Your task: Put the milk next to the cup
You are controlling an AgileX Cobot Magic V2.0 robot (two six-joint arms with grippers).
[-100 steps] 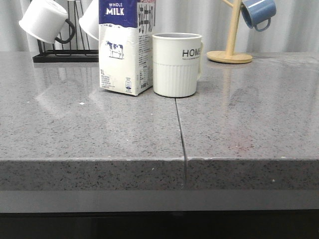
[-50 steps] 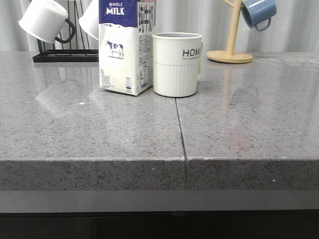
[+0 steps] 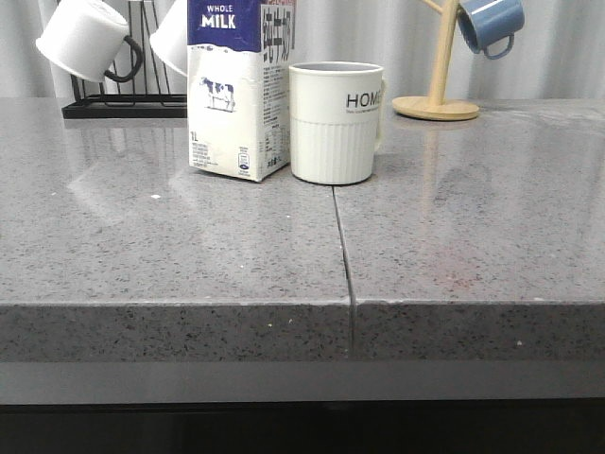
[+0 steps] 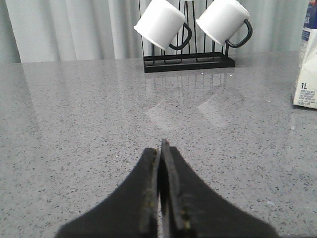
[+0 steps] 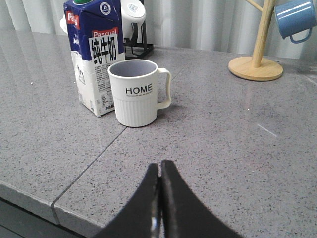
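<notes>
The milk [image 3: 238, 90] is a tall white carton with a dark blue top. It stands upright on the grey counter, directly left of the cup [image 3: 335, 121] and almost touching it. The cup is a cream ribbed mug marked "HOME". Both also show in the right wrist view, milk [image 5: 95, 59] and cup [image 5: 138, 92], well ahead of my right gripper [image 5: 160, 166], which is shut and empty. My left gripper [image 4: 160, 148] is shut with nothing in it; only the edge of the milk [image 4: 307, 69] shows in its view. Neither gripper appears in the front view.
A black wire rack [image 3: 128, 104] with white black-handled mugs [image 3: 85, 38] stands at the back left. A wooden mug tree [image 3: 437, 95] holding a blue mug [image 3: 490, 24] stands at the back right. A seam [image 3: 342, 255] runs through the counter toward its front edge.
</notes>
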